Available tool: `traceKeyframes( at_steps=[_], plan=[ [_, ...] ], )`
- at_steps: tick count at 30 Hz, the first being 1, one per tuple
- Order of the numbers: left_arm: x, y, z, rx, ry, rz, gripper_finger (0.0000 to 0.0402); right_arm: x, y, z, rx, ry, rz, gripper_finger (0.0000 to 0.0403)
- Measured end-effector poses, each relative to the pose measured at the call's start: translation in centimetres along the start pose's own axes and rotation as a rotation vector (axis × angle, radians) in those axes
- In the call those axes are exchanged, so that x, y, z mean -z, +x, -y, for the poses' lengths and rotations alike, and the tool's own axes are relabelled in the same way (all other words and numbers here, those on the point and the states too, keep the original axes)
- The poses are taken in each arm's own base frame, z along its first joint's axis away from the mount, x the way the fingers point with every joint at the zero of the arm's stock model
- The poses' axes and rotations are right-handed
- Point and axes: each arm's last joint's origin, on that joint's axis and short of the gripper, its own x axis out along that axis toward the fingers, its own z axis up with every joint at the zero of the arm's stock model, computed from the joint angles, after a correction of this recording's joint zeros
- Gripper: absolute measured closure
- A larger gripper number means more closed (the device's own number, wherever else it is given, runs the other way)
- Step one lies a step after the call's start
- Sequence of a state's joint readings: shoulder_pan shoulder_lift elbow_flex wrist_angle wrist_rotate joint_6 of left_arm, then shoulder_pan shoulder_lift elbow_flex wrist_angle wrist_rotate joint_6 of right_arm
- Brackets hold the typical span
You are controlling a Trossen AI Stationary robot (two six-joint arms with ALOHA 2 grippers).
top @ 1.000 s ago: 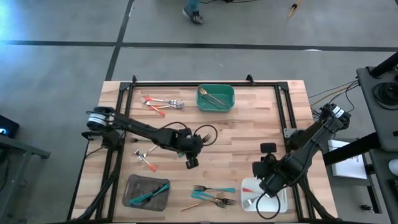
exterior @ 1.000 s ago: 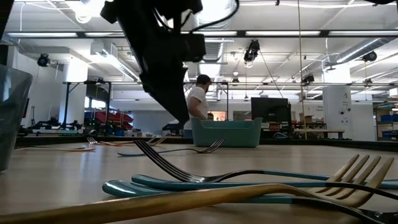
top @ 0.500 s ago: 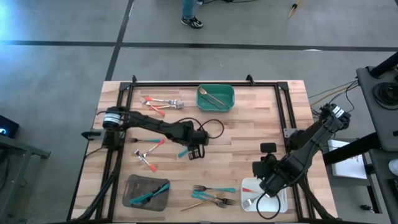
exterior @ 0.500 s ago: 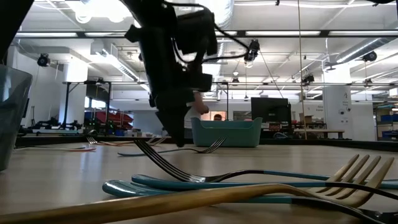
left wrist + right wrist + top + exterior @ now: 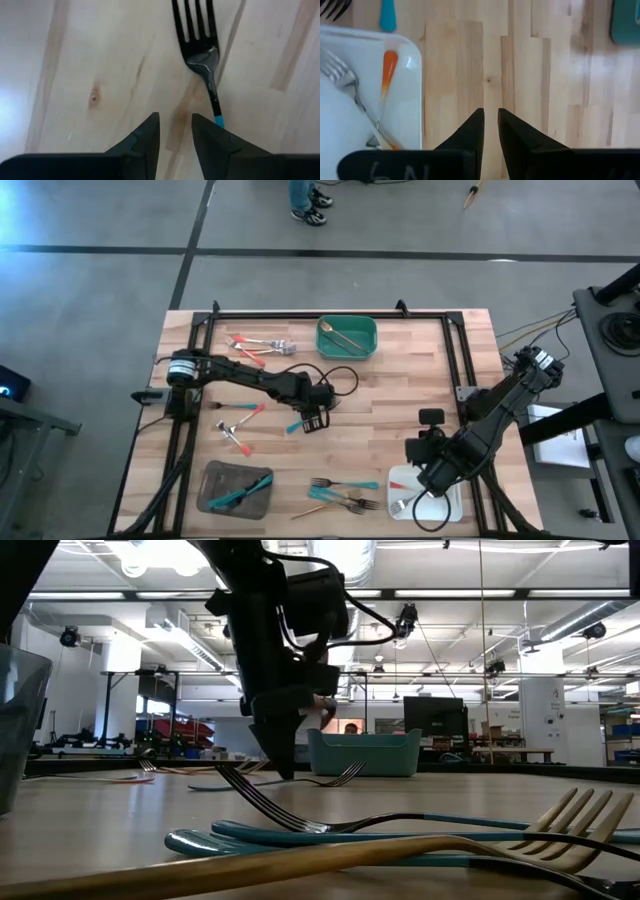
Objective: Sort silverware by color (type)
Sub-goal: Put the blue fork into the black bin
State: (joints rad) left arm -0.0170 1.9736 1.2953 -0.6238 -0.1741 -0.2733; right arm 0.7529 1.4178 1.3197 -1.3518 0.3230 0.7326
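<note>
Teal-handled fork (image 5: 204, 55) lies on the table at centre, at one o'clock off our left gripper (image 5: 175, 131), whose narrowly parted, empty fingers we judge must shift over and close on its handle.

The left gripper (image 5: 175, 131) points down at the wooden table (image 5: 90, 55), its 2 dark fingers (image 5: 146, 136) standing a little apart with bare wood between them — nothing held. Just beside them lies a fork (image 5: 202, 52) — 4 dark tines, a shiny neck, a teal-blue handle end disappearing behind 1 finger.
</note>
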Motion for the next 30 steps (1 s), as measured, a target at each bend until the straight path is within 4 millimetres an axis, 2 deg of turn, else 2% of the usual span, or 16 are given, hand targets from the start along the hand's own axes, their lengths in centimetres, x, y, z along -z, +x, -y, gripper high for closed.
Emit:
traceKeyframes(
  at_steps=[3,9,17,25,30],
  plan=[
    [0.0,-0.1,0.0,0.006,-0.018,-0.005,0.0305,-0.1,0.0,0.1,0.007,0.039,0.005,0.0355],
    [0.1,-0.3,0.4,0.126,-0.033,-0.037,0.0305,-0.1,0.0,0.1,0.007,0.066,0.009,0.0355],
    [0.1,-0.5,0.2,0.081,-0.053,-0.035,0.0305,-0.1,0.0,0.1,0.006,0.071,0.01,0.0355],
    [-1.5,-2.7,1.8,0.11,0.024,0.018,0.0305,-0.2,0.0,0.1,0.011,0.075,0.015,0.0355],
    [-1.5,-3.0,2.2,0.116,0.035,0.029,0.0305,-0.1,0.0,0.1,0.011,0.075,0.015,0.0355]
  ],
)
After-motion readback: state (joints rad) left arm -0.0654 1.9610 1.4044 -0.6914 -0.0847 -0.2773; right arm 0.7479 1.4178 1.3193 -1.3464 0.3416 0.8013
